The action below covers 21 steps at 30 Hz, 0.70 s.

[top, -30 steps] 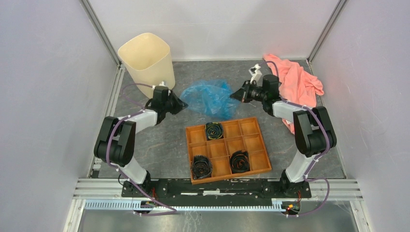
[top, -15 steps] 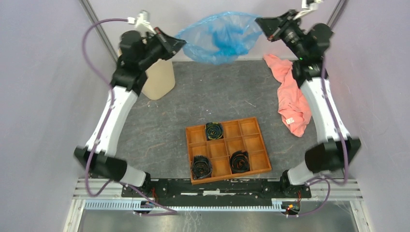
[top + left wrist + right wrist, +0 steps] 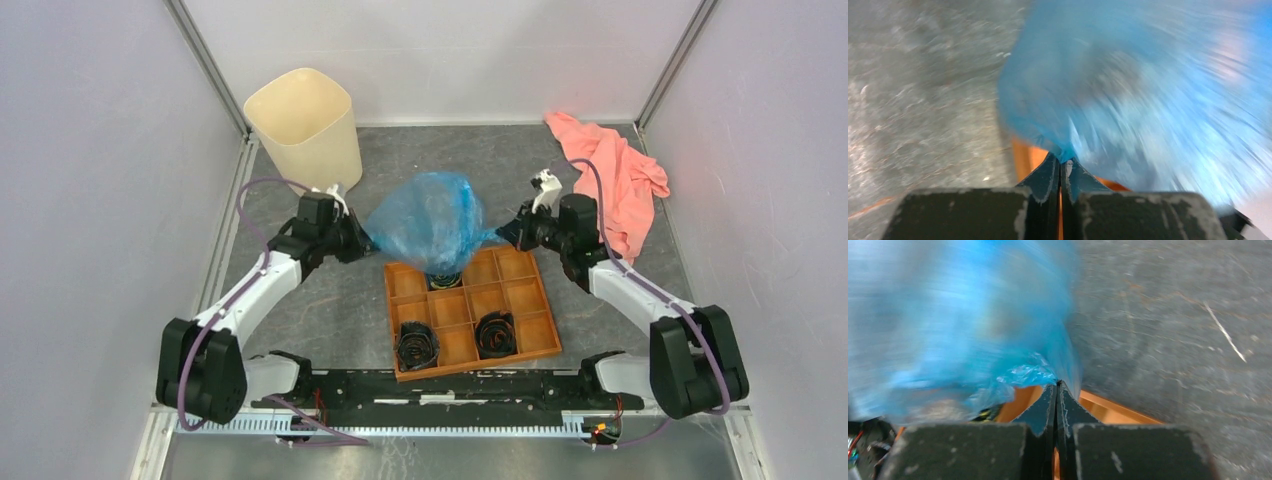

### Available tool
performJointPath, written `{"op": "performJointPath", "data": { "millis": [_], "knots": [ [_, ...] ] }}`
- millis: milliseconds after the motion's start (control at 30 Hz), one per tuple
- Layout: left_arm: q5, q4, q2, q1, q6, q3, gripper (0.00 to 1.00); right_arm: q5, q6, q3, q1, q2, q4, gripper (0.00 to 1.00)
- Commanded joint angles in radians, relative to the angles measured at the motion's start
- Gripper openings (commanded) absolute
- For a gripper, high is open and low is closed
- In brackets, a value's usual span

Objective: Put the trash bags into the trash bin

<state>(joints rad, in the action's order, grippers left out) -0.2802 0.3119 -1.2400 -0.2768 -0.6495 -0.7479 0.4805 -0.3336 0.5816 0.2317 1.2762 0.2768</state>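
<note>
The light-blue trash bag (image 3: 430, 220) billows between my two grippers, over the far edge of the orange tray. My left gripper (image 3: 362, 243) is shut on its left edge; in the left wrist view the film (image 3: 1148, 85) pinches into the closed fingertips (image 3: 1062, 161). My right gripper (image 3: 506, 234) is shut on its right edge; the right wrist view shows the bag (image 3: 963, 320) caught at the closed tips (image 3: 1056, 385). The cream-beige trash bin (image 3: 305, 125) stands upright at the far left corner, apart from the bag and behind the left gripper.
An orange compartment tray (image 3: 468, 308) with three black coiled rolls lies in the middle near the arms' bases. A salmon-pink cloth (image 3: 612, 175) lies at the far right, behind the right arm. Grey walls enclose the table.
</note>
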Motion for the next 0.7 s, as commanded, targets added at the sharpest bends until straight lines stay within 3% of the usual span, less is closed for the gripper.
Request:
{"op": "performJointPath", "data": {
  "millis": [0, 100, 200, 300, 400, 467, 667],
  "knots": [
    [-0.171, -0.104, 0.092, 0.000, -0.002, -0.237, 0.02, 0.025, 0.069, 0.282, 0.042, -0.093, -0.010, 0.01],
    [-0.246, -0.069, 0.069, 0.001, -0.006, -0.522, 0.02, 0.036, 0.081, 0.608, 0.047, -0.080, -0.141, 0.01],
    [-0.231, -0.048, 0.052, 0.001, -0.002, -0.828, 0.02, -0.004, 0.097, 0.910, 0.046, -0.080, -0.201, 0.01],
    [-0.140, -0.069, 0.085, 0.001, 0.004, -0.909, 0.02, -0.042, 0.086, 0.943, 0.046, -0.153, -0.097, 0.01],
    [-0.023, -0.116, 0.172, 0.001, 0.000, -0.747, 0.02, -0.066, 0.083, 0.728, 0.047, -0.251, 0.073, 0.01],
    [0.030, -0.106, 0.216, 0.001, 0.012, -0.590, 0.02, -0.080, 0.094, 0.568, 0.048, -0.268, 0.093, 0.01],
    [0.141, 0.029, 0.206, 0.005, 0.102, -0.150, 0.02, -0.029, 0.102, 0.133, 0.046, -0.141, 0.107, 0.01]
  ]
}}
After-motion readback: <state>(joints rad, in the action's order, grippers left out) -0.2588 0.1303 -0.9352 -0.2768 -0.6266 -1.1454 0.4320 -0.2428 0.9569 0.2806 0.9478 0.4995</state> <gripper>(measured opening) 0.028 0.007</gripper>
